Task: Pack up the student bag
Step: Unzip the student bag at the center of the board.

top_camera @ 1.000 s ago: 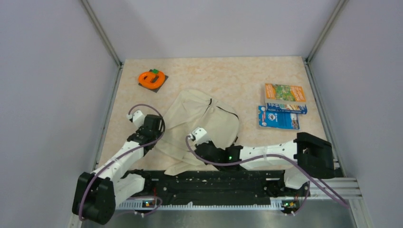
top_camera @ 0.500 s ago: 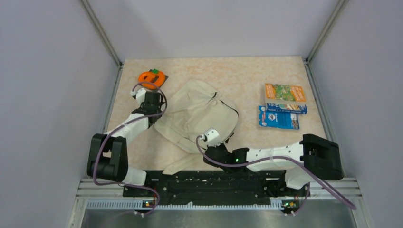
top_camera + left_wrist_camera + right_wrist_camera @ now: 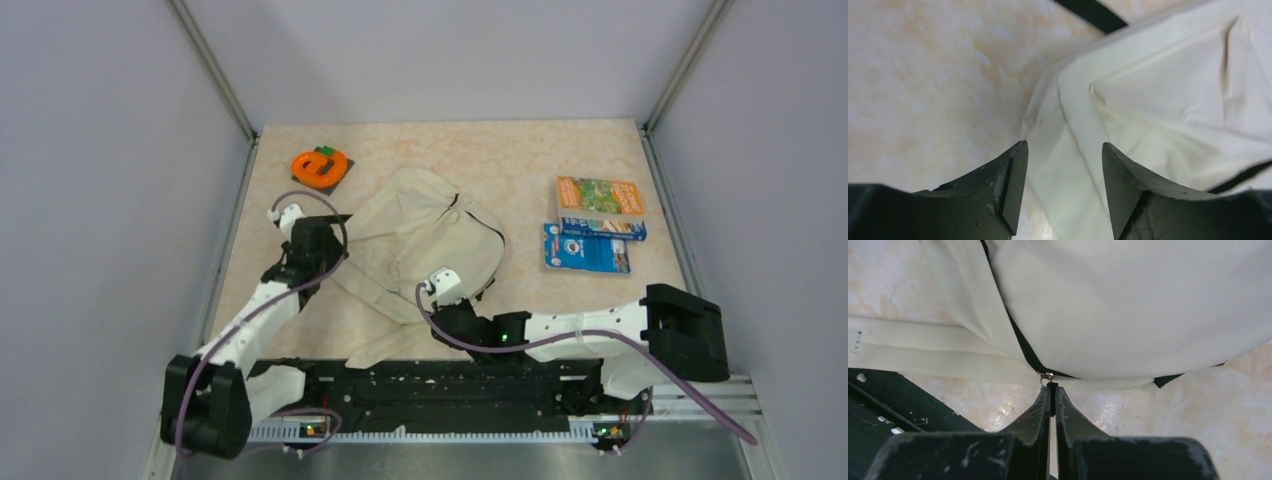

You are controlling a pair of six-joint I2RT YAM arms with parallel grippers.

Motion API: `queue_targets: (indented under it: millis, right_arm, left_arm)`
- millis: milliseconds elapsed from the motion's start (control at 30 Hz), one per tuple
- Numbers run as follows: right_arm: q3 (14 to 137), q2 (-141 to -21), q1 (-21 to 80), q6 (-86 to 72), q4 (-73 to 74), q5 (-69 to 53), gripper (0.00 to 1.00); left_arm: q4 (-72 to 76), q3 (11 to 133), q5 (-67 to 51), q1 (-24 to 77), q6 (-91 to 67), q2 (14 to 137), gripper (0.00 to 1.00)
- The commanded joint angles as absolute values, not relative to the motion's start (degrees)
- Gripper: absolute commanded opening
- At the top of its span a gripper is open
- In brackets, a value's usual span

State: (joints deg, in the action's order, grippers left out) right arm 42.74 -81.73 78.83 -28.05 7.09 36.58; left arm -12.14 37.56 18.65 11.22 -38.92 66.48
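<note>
The student bag [image 3: 420, 240] lies slumped a little left of the middle of the overhead view, a cream heap on the marbled table [image 3: 540, 160], with one pale strap [image 3: 385, 350] trailing down toward the black rail at the bottom edge. The left gripper [image 3: 318, 235] sits at the bag's left side. Seen from its own wrist, the left gripper [image 3: 1063, 150] has its two dark fingers spread well apart with nothing between them but the bag's creased edge [image 3: 1173, 100] below, and a black strap [image 3: 1093, 12] crosses the top of that view. The right gripper [image 3: 450, 295] is down at the bag's lower edge. In its wrist view the right gripper [image 3: 1052, 390] has its fingers pressed together on the small metal zipper pull [image 3: 1047, 376], right where the black zipper line runs down from the upper left under the bulging cream fabric [image 3: 1128, 305]. Two flat cream straps [image 3: 923, 347] stretch off to the left of that frame. In the upper left of the overhead view sits an orange ring-shaped thing [image 3: 320, 166] on a dark square, and at the right an orange booklet [image 3: 600, 195] lies just above a blue booklet [image 3: 587, 248], well apart from the bag.
</note>
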Motion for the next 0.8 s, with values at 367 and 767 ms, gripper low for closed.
queue_targets:
  millis: [367,767]
  right_arm:
    - [43.51,-81.13,78.31,-25.66,0.41,33.22,0.00]
    - [45.45,-81.44,78.24,-20.87,-0.19,38.04,0.00]
  left_arm:
    - [-6.66,13.20,10.40,30.44,-65.45,41.06,0.65]
    - [1.30,10.39,11.67,37.84,-73.47,50.83,0.57]
